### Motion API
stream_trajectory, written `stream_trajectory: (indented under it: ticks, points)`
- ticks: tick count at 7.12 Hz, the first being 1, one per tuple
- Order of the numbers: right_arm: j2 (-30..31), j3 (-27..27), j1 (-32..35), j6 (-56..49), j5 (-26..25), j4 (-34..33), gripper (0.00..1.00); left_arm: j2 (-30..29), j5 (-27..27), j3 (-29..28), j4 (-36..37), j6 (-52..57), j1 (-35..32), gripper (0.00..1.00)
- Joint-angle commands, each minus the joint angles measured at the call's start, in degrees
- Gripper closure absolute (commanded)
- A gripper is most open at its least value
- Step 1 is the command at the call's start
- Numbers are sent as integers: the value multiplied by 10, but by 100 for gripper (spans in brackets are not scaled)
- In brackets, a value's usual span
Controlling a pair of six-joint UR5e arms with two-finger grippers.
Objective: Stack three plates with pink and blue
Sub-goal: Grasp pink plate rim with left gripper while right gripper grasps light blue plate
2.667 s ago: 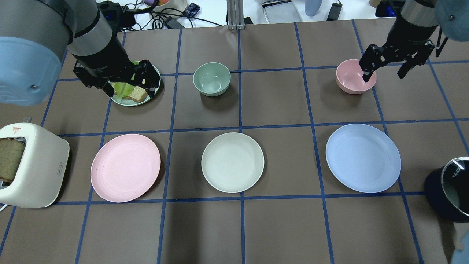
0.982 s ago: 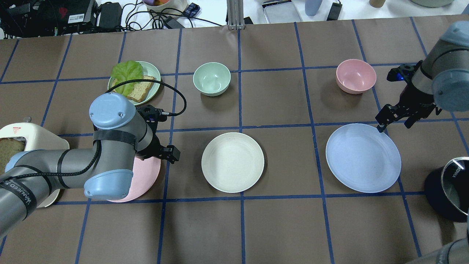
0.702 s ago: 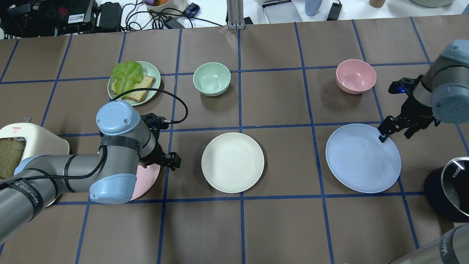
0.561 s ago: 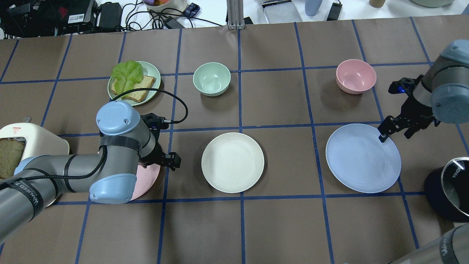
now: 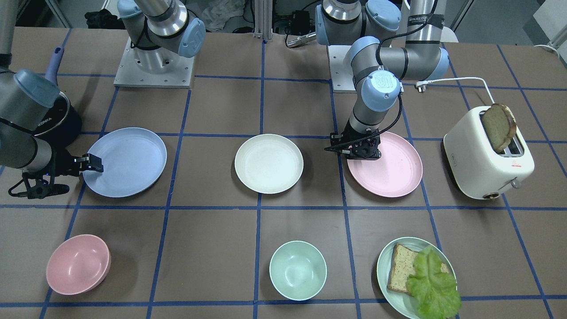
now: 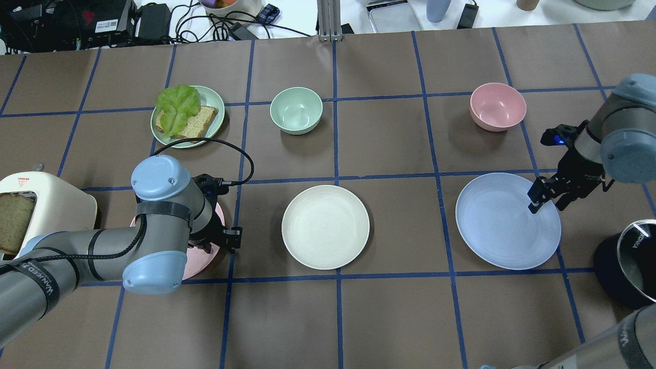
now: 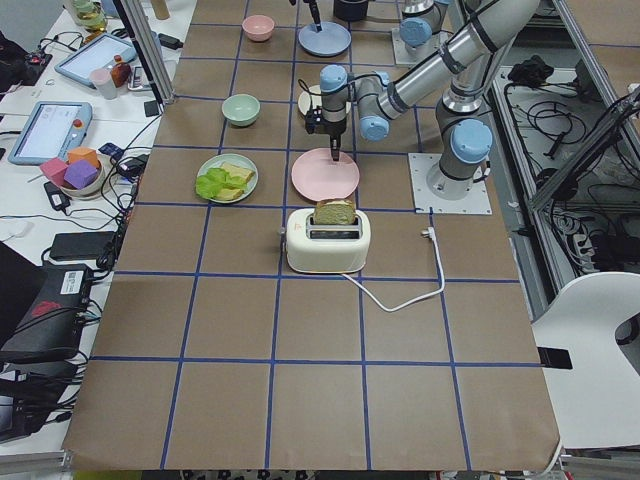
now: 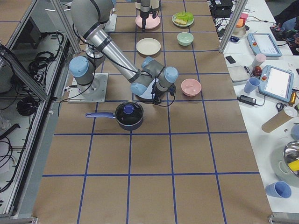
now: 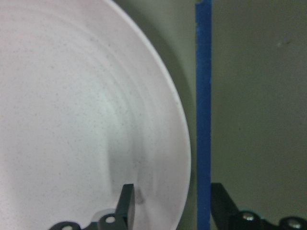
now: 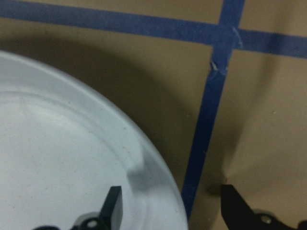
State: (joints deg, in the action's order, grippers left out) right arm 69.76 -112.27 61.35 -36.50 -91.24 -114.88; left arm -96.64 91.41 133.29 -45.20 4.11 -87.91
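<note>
Seen from behind the robot, the pale pink round matte plate (image 5: 390,175) lies flat at 9 o'clock of the smaller cream-white round plate (image 6: 325,227). The large pale blue round plate (image 6: 499,230) lies at 3 o'clock of it. All three are well apart on the brown taped surface (image 6: 389,138), and nothing is stacked yet. The left hand (image 9: 172,203) is spread astride the pink rim at its 3 o'clock, one finger inside, one outside. The right hand (image 10: 173,203) is spread likewise at the blue rim's 2 o'clock. I'd say each should sink until the outer finger gets under the lip, then pinch firmly and lift level, or the shallow rim may slip out.
</note>
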Motion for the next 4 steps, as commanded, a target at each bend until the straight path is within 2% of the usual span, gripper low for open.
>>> stream_trajectory:
  ticks: [1,2,3,4]
  points:
    - [-1,0,0,1,0,0,92,0,0,0,0,1,-3,58]
    - [-1,0,0,2,-1,1,100,0,0,0,0,3,-3,82]
    - [0,1,0,2,0,1,100,2,0,-1,14,6,-3,95]
    - [0,4,0,2,1,9,100,9,-1,-1,16,2,-9,100]
